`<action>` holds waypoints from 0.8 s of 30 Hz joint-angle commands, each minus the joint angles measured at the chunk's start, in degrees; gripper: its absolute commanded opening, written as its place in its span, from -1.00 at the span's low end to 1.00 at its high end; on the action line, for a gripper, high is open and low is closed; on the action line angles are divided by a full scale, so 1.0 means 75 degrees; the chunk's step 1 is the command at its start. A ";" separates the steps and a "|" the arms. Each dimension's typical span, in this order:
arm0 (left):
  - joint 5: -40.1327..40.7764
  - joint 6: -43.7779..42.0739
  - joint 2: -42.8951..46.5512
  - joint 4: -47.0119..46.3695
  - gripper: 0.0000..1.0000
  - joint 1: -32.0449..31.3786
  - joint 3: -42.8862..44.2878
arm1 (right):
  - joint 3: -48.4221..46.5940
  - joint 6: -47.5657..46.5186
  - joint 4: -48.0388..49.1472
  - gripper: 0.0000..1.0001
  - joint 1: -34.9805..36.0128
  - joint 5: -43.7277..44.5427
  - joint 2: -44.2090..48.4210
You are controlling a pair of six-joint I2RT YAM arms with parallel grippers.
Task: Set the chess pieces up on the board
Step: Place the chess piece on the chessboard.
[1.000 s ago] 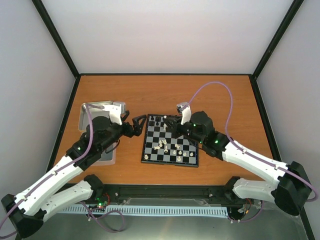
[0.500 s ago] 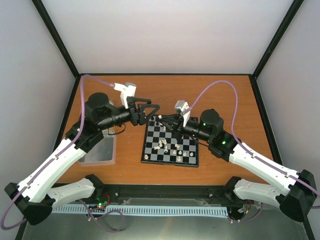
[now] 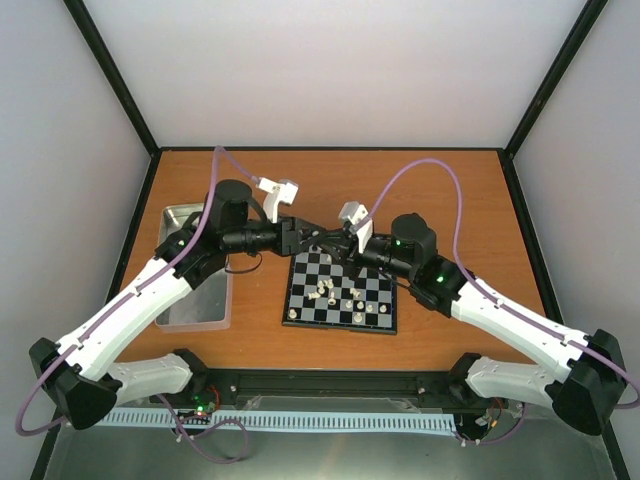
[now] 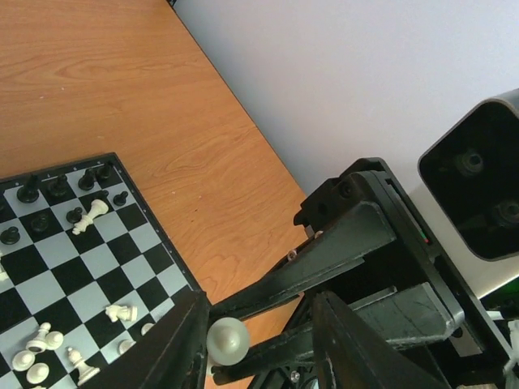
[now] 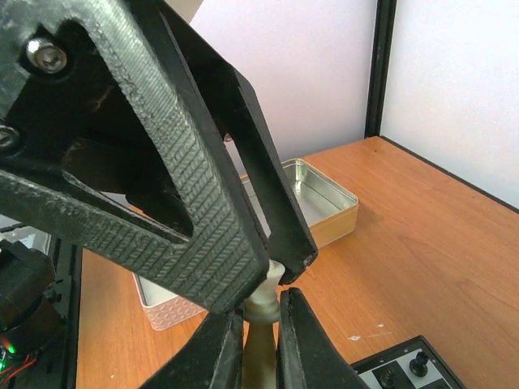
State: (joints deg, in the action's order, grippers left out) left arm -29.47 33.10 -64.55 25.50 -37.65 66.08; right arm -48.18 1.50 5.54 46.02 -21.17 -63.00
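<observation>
Top view: the left claw (image 3: 312,234) and right claw (image 3: 328,240) meet tip to tip above the far edge of the board (image 3: 305,285)

Left wrist: the left claw stands half-open around the round head of a white piece (image 4: 227,340)

Right wrist: the right claw pinches that white piece by its stem

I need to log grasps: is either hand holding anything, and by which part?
The right hand pinches a cream-white chess piece by its lower body; the left hand brackets its round head, not yet closed.

Lab test cell: white walls (image 3: 340,70), black frame (image 3: 112,78).
</observation>
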 commanded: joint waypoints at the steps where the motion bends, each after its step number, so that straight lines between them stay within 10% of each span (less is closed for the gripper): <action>1: -0.0046 -0.0108 -0.0077 0.0299 -0.32 0.0039 0.0205 | -0.0208 -0.0169 0.0114 -0.85 -0.0018 0.0139 -0.0071; 9: 0.0264 -0.0233 -0.0320 0.0437 -0.36 0.0039 0.0083 | -0.0184 -0.0018 0.0273 -0.85 -0.0019 0.0029 -0.0205; 18: 0.0222 -0.0293 -0.0289 0.0338 -0.91 0.0039 0.0018 | -0.0172 0.0180 0.0257 -0.76 -0.0019 0.0083 -0.0300; 24: 0.1026 -0.0490 -0.0125 0.0323 -0.93 0.0039 -0.0191 | -0.0378 0.0723 -0.0550 -0.06 -0.0019 0.0549 -0.0375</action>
State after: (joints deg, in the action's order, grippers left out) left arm -26.26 31.48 -66.59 27.64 -37.34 65.49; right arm -48.71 3.95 4.67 45.93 -19.73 -65.45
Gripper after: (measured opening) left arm 0.112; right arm 0.371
